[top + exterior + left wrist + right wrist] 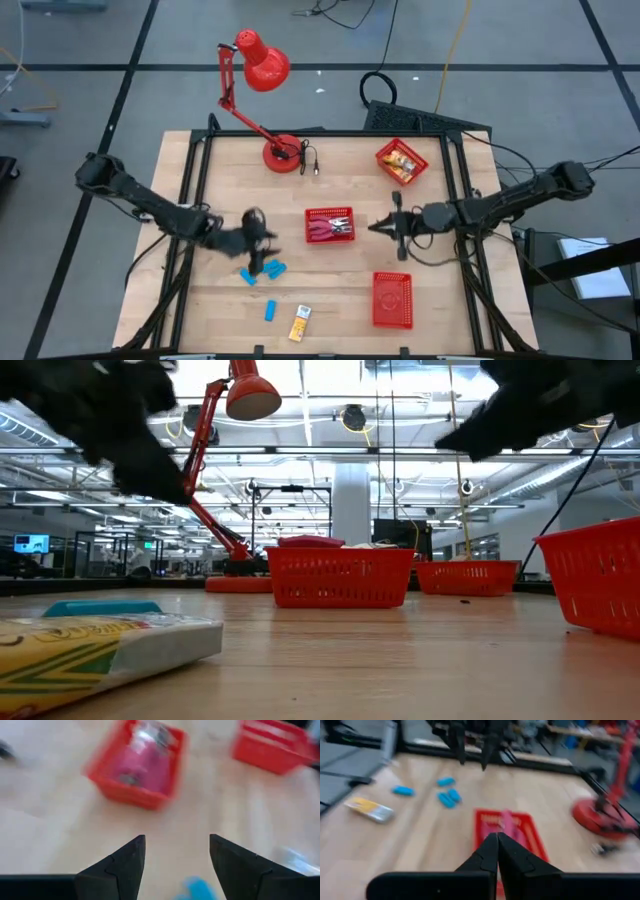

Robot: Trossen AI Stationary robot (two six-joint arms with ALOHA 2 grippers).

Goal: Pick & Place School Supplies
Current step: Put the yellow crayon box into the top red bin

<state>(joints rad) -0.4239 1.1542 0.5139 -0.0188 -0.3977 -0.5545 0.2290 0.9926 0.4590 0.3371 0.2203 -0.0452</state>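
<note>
Above the left half of the table, the left gripper [262,238] hangs with its two fingers [120,865] spread apart and nothing between them. It is raised off the wood and sits just above a small cluster of blue blocks [268,269], without touching them. One of these blocks [196,887] shows just below the gap between the fingers in the left wrist view.

Beyond the fingers, toward the table centre, stands the middle basket [329,224], a red mesh tray holding red-handled tools [328,231]. A further blue block [270,312] lies nearer the front edge, well apart from the cluster. Just beside it lies a yellow-and-white packet [300,323]. The low view shows the same packet [100,650] flat on the wood, close to the camera.

On the right half of the table, the right gripper [383,226] is fully closed, fingertips pressed together, and holds nothing. It points toward the middle basket and stands near its right wall without contact. The right wrist view shows the closed fingertips [497,845] above that basket.

A second red basket [392,300] stands near the front right. A third red basket [401,162], holding yellow packets, stands at the back right. A red desk lamp [262,62] has its base on the back edge of the table [450,290].
</note>
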